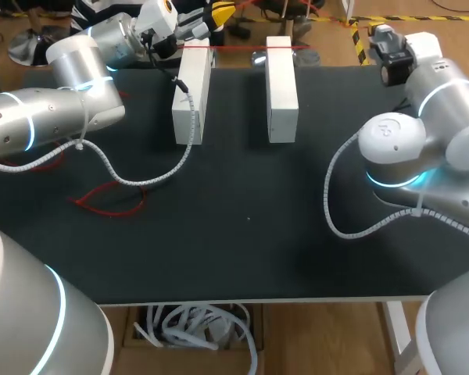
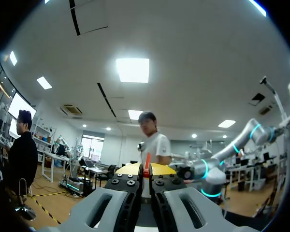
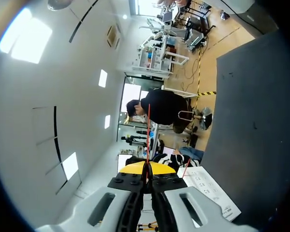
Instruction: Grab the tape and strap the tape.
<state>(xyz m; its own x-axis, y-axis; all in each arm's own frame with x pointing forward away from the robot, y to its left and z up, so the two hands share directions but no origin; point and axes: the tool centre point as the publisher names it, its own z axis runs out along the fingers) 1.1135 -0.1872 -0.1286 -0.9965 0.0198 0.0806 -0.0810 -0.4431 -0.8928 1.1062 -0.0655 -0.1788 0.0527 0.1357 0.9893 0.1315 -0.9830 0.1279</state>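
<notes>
Closest in: flat black table mat (image 1: 242, 234), with a white curly cable (image 1: 141, 181) draped over it on the left. Beside that cable, a thin red loop of cord (image 1: 82, 203), lying loose, touched by no gripper.

Farther back, in the middle of the mat: two long white box-shaped blocks, left one (image 1: 191, 94) and right one (image 1: 281, 90), side by side, apart, with a gap between.

At the far ends of those blocks: thin red tape (image 1: 238, 48), pulled straight and lying across both tops like a little bridge.

Farthest of all, past the left block: left gripper (image 1: 219, 14), up above the table edge. From its own wrist, yellow tips pressed together with a bit of red tape (image 2: 146, 162) pinched between them. So, left gripper (image 2: 146, 170) clamped on the tape.

From the other wrist: right gripper (image 3: 147, 169) also squeezed tight, red tape (image 3: 148, 135) running out straight ahead from between the tips. So, clamped on the tape too. Hard to pick out in the head view.

Looks like the grabbing part is done and the strapping part is under way. Next, most likely: keep both grips tight, keep the tape pulled straight, and bring the ends down around the blocks. Careful not to let it slip off the tops or go slack.
</notes>
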